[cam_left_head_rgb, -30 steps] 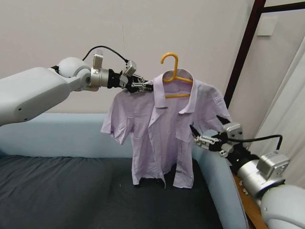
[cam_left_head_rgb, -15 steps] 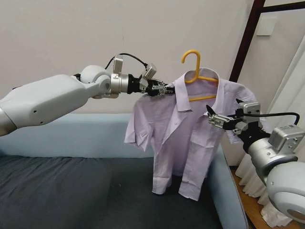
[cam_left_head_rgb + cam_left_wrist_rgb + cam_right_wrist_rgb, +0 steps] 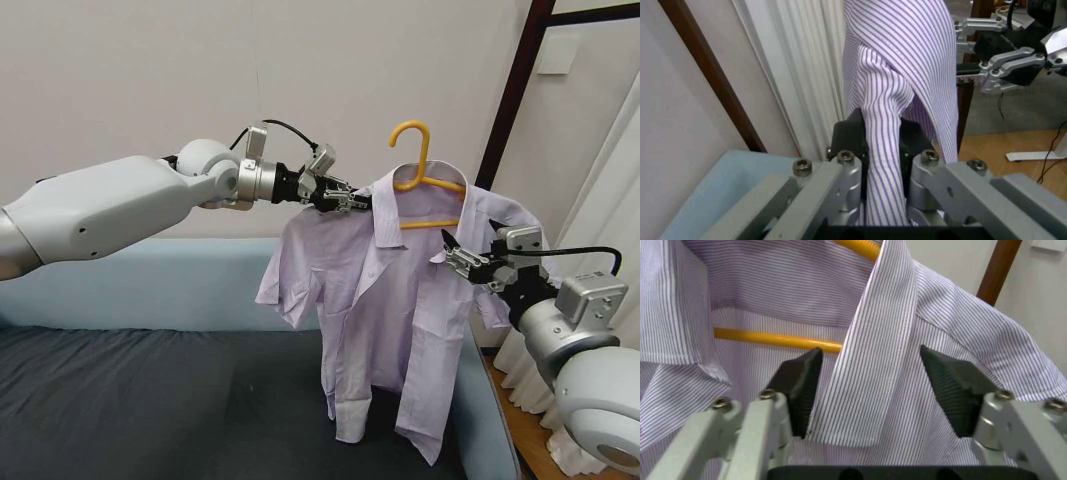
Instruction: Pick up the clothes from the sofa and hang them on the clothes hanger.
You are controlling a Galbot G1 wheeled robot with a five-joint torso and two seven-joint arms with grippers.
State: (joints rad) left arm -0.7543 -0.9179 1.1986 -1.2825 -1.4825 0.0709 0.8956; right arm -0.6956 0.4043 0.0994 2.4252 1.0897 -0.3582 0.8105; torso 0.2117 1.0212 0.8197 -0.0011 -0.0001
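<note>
Two grippers flank a lilac pinstriped short-sleeved shirt [image 3: 385, 300] draped on a yellow plastic hanger [image 3: 423, 150], up in the air over the pale blue sofa with dark cushions [image 3: 120, 285]. The left gripper [image 3: 345, 200] is clamped on a bunched fold at the shirt's shoulder. The right gripper [image 3: 450, 250] is spread wide at the shirt's front, with the collar edge between its fingers and the hanger bar just beyond.

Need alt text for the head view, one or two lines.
A lilac striped shirt on a yellow hanger hangs in the air above a sofa, held at one shoulder by the shut left pincer. The right pincer, open, points at the shirt's front just below the collar.
</note>
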